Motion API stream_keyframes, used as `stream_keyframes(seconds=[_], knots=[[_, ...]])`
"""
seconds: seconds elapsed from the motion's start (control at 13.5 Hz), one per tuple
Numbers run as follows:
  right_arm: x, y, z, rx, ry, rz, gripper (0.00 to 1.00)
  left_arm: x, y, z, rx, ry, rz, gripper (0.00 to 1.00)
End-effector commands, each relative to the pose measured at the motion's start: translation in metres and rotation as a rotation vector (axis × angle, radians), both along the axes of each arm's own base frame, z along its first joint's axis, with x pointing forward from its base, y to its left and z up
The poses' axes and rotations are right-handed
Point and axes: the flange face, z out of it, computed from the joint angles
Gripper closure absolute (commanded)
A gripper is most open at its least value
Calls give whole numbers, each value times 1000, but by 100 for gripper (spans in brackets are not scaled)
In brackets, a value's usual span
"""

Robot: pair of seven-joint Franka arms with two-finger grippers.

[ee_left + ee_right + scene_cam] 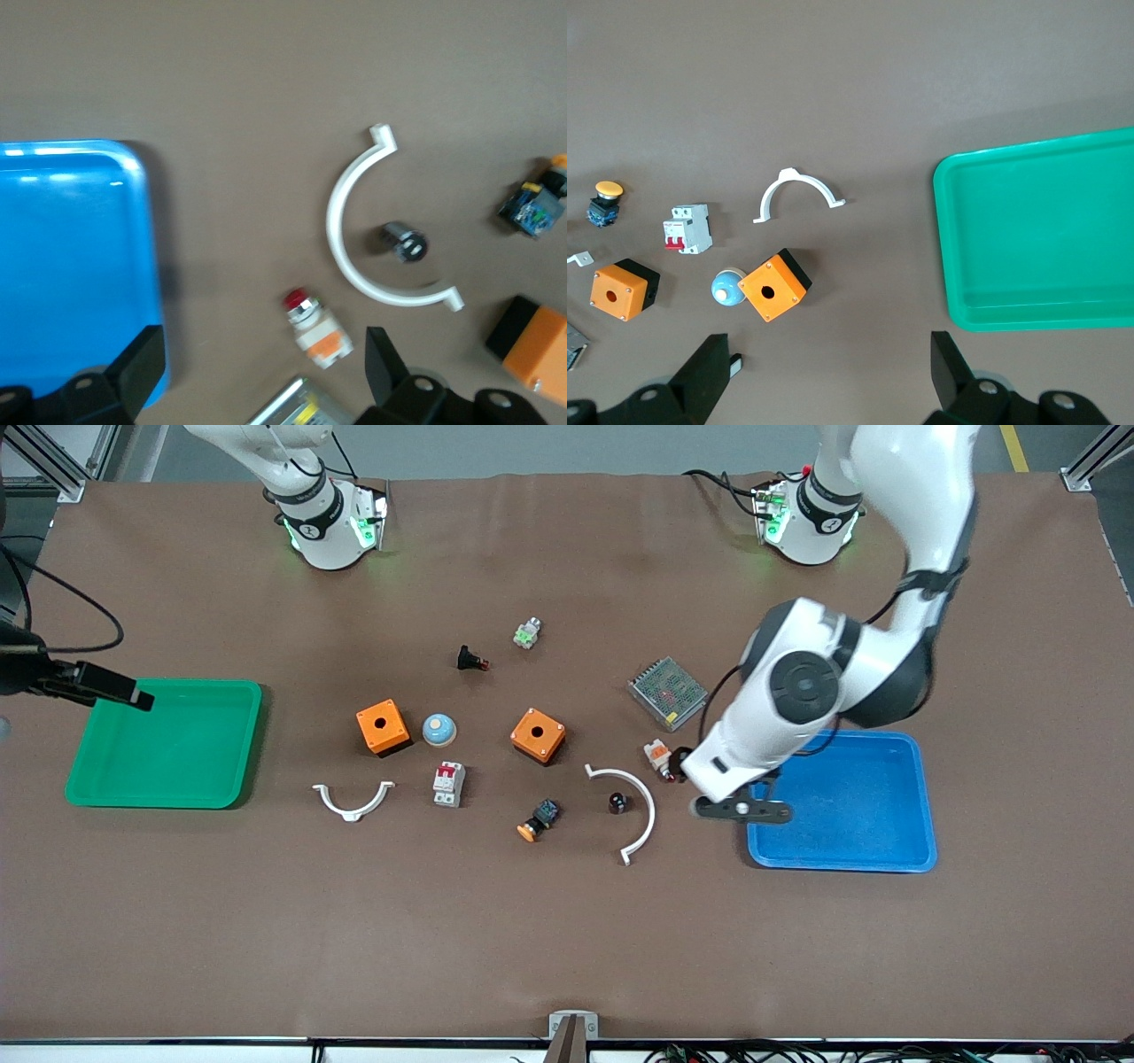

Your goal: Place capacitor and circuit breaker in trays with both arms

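Capacitor (405,242) inside white arc (359,232) | left wrist: jaws spread | right wrist: spread

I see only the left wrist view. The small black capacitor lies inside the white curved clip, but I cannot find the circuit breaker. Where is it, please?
Observer: The circuit breaker lies on the table beside the blue round button, slightly nearer to the front camera than it, and toward the right arm's end from the capacitor.
Operator: And where is the right gripper?
Observer: The right gripper is over the edge of the green tray, its jaws open and empty.
Operator: How does my own gripper stand?
Observer: The left gripper is over the blue tray's edge on the capacitor's side, jaws open.
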Motion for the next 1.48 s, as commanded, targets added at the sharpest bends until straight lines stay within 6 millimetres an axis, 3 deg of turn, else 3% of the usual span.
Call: stream_keyframes(seconds=[0.0, 0.22, 0.52, 0.89, 1.19, 1.41], knots=[[7, 17, -6, 28, 9, 20, 0, -3, -38, -30, -25, -33, 72, 5], [20, 49, -41, 16, 74, 84, 0, -14, -70, -68, -49, -47, 120, 14], [32, 115, -79, -39, 126, 181, 1, -20, -87, -101, -74, -64, 130, 26], [49, 186, -123, -77, 104, 123, 1, -29, -99, -133, -76, -61, 122, 33], [46, 248, -126, -119, 54, 96, 0, -27, -99, -147, -86, -76, 119, 41], [41, 321, -140, -176, -28, 49, 0, -27, -98, -151, -69, -90, 98, 45]])
